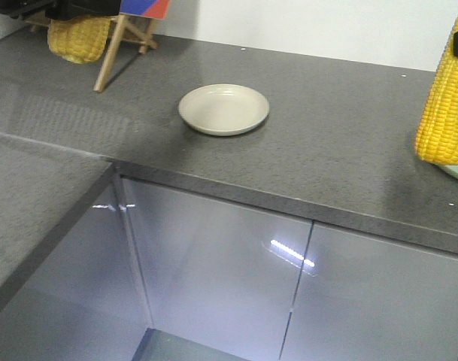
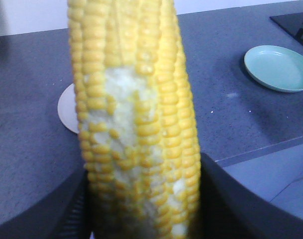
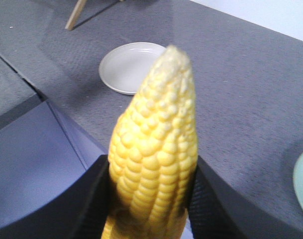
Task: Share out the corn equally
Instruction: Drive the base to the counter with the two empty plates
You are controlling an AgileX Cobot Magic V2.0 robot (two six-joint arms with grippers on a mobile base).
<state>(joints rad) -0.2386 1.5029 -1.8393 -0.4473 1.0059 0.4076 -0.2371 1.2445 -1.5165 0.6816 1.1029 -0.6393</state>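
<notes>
Two cobs of corn are here: a left cob (image 1: 78,37) and a right cob (image 1: 447,98). Two plates rest on the single tabletop (image 1: 326,158): one cream plate (image 1: 223,109) and one pale green plate (image 2: 279,67). One wooden stand (image 1: 112,54) shows at the back left

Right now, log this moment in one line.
left gripper shut on left cob | right gripper shut on right cob | cream plate empty | green plate empty

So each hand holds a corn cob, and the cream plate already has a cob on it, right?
No. The cream plate is empty, as the exterior front-facing view shows. The left hand does hold one cob, the right hand the other cob.
</notes>
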